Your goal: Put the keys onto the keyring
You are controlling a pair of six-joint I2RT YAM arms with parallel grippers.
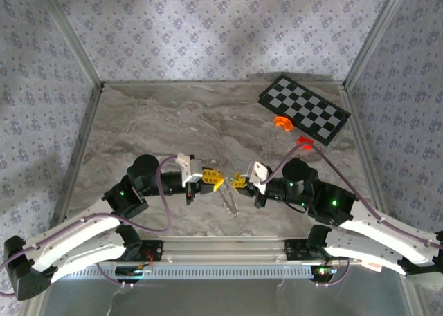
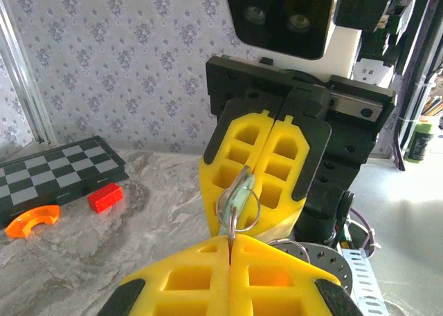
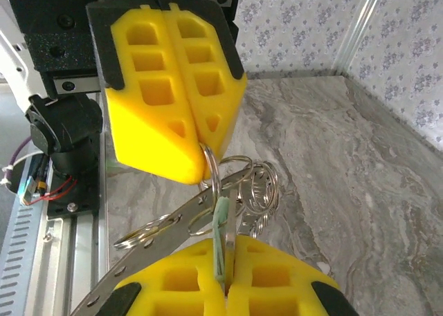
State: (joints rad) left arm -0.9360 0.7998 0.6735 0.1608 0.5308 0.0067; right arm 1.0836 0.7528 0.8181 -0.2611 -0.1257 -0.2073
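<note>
The left gripper (image 1: 216,182) is closed on the wire of the keyring (image 3: 214,181); the right gripper (image 1: 239,182) is closed on one pale flat key (image 3: 221,236); they meet tip to tip above the near middle of the table (image 1: 173,122). The key looks light, stiff and slippery, so I judge its flat head is the best place to pinch; the ring is thin and springy and may twist. The key's long axis runs left to right, its ring end toward the left gripper; a flat strip (image 3: 156,247) with holes hangs below.
</note>
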